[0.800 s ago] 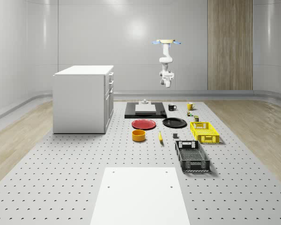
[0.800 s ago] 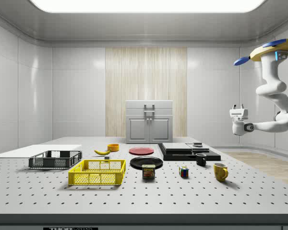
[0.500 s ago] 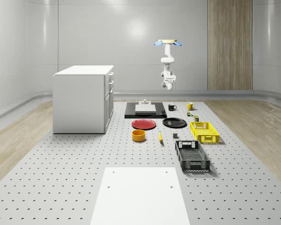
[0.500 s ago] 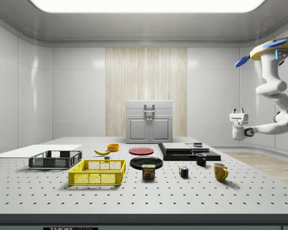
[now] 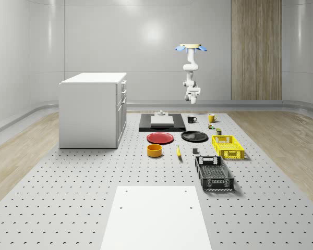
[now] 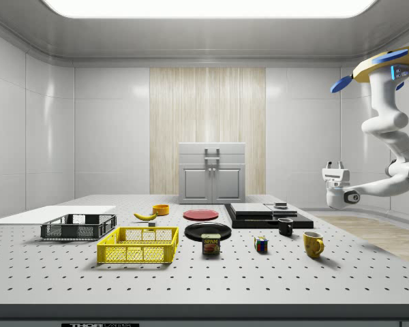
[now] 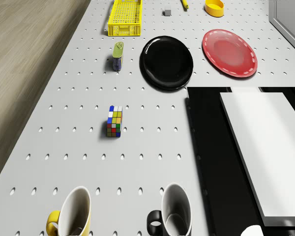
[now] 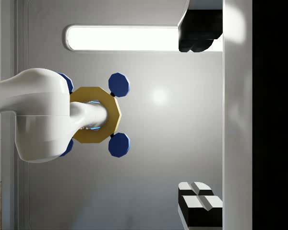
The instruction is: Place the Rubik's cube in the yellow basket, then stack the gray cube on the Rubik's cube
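I am hovering high past the table's far end, my gripper (image 6: 336, 165) tipped upward with fingers spread wide and empty, so I should be swinging it down over the Rubik's cube (image 7: 114, 121) sitting near the mugs.

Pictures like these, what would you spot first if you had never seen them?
Probably the drone, hovering high near the far end of the table at the side view's right, its white arm hanging down with the gripper pointing upward. Next the bright yellow basket near the table's front edge in the side view. Then the colorful Rubik's cube, alone on the holed table near two mugs.
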`<state>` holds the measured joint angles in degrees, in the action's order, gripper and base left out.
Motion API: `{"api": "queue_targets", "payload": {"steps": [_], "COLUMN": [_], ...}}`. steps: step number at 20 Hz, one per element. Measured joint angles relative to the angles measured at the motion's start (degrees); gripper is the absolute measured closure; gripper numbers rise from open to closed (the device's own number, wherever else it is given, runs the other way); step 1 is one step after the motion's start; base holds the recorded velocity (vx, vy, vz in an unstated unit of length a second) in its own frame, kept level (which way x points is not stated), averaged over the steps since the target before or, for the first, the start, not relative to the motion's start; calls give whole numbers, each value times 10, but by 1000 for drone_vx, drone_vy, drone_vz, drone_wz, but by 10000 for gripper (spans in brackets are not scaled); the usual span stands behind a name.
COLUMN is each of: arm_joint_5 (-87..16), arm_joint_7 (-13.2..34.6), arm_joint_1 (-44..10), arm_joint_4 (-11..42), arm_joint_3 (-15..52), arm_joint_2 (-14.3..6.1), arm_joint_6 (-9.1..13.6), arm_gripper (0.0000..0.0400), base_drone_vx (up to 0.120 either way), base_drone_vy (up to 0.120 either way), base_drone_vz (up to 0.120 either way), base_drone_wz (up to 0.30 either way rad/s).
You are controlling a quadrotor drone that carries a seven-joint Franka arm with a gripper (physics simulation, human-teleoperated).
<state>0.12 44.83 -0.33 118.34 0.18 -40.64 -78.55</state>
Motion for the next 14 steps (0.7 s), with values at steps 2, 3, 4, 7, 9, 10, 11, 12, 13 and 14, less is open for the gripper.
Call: {"api": "queue_targets", "payload": {"steps": [2, 3, 4, 7, 9, 10, 11, 12, 13, 14], "arm_joint_5": [0, 0, 0, 0, 0, 0, 0, 0, 0, 0], "arm_joint_7": [0, 0, 0, 0, 0, 0, 0, 0, 0, 0], "arm_joint_1": [0, 0, 0, -1, -1, -1, -1, -1, -1, -1], "arm_joint_4": [-6, -8, -9, -12, -13, -13, -13, -13, -13, -13], "arm_joint_3": [0, 0, 0, 0, 1, 1, 1, 1, 1, 1], "arm_joint_2": [2, 3, 3, 4, 4, 4, 4, 3, 3, 3], "arm_joint_6": [3, 4, 4, 5, 5, 5, 5, 4, 4, 4], "arm_gripper": [0, 0, 0, 0, 0, 0, 0, 0, 0, 0], "base_drone_vx": [120, 120, 120, 120, 120, 120, 120, 120, 120, 120], "base_drone_vy": [120, 120, 120, 120, 120, 120, 120, 120, 120, 120], "base_drone_vz": [0, 0, 0, 0, 0, 0, 0, 0, 0, 0], "base_drone_wz": [0, 0, 0, 0, 0, 0, 0, 0, 0, 0]}}
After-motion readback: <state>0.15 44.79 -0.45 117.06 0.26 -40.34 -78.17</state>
